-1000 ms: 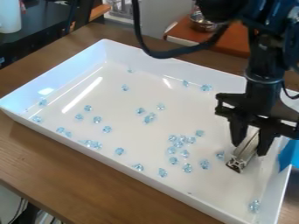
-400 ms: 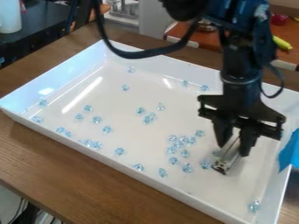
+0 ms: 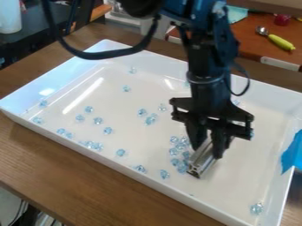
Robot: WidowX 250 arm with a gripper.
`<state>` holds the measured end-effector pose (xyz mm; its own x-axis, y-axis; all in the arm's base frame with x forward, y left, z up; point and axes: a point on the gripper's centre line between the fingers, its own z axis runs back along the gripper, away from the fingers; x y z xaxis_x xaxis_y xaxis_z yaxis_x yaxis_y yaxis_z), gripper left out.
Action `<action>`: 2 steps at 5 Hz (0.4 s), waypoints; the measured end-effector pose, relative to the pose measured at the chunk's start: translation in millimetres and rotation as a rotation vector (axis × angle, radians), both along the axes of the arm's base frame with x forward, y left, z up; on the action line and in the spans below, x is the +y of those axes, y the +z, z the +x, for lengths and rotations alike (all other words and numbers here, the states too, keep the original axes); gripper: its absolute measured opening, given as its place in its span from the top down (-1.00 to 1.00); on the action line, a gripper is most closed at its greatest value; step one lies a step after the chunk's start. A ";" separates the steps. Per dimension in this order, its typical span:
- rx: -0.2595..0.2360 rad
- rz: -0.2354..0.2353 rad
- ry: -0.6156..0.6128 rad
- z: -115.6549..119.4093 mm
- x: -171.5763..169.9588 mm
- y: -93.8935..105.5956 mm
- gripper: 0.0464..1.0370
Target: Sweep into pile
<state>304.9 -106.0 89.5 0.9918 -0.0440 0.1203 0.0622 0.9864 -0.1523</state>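
Pinching a metal bar (image 3: 201,164) tight, the gripper (image 3: 206,150) hangs over the white tray (image 3: 239,178). From where I stand, the nearest clump of blue beads (image 3: 174,151) lies at nine o'clock from it, just beside the bar. The bar slants from one o'clock to seven, so I'd say a push towards nine would gather them broadside; the lone bead (image 3: 256,208) at five would be missed.
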 end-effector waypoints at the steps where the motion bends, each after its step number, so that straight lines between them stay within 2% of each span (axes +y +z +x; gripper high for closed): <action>1: -0.006 0.000 0.024 0.0 13.5 -2.4 0.37; 2: -0.020 0.001 0.039 2.1 28.6 -3.1 0.37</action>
